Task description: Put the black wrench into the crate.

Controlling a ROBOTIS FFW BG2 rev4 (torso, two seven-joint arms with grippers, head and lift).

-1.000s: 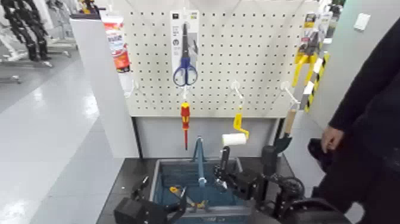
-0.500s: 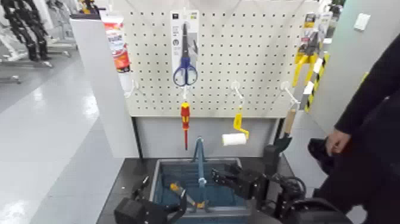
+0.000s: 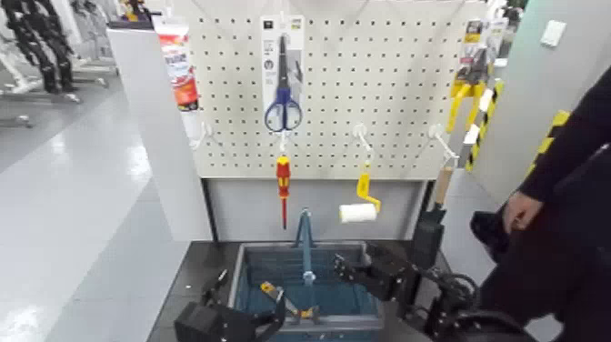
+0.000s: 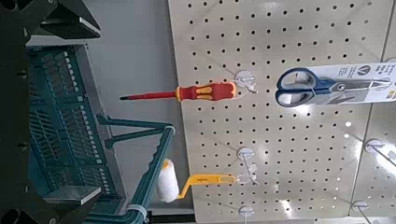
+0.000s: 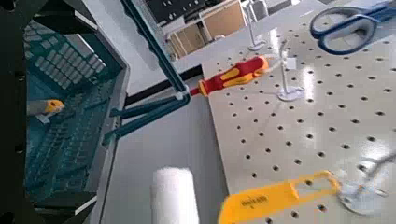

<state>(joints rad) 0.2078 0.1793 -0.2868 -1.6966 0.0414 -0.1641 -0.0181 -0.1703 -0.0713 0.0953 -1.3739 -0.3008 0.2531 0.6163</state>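
The crate point(image 3: 238, 276), blue-grey with a blue arched handle, stands low in the head view, just below the pegboard. My right gripper point(image 3: 344, 269) hovers over the crate's right half. It is open, and its dark fingers point(image 5: 58, 15) stand wide apart with nothing between them. The black wrench cannot be made out in any view and is out of the gripper. My left gripper point(image 3: 273, 314) rests at the crate's near left corner, open and empty. Both wrist views look across the crate point(image 4: 63, 112) point(image 5: 75, 65) toward the board.
On the pegboard hang blue-handled scissors point(image 3: 283, 107), a red-and-yellow screwdriver point(image 3: 283, 178), a yellow-handled paint roller point(image 3: 360, 209) and a trowel point(image 3: 440, 189). A small yellow-handled tool point(image 3: 266, 289) lies in the crate. A person in dark clothes point(image 3: 568, 209) stands close on the right.
My right gripper held the black wrench upright over the crate, then dipped toward it and opened. The wrench is gone from its fingers. The person shifted slightly to the right.
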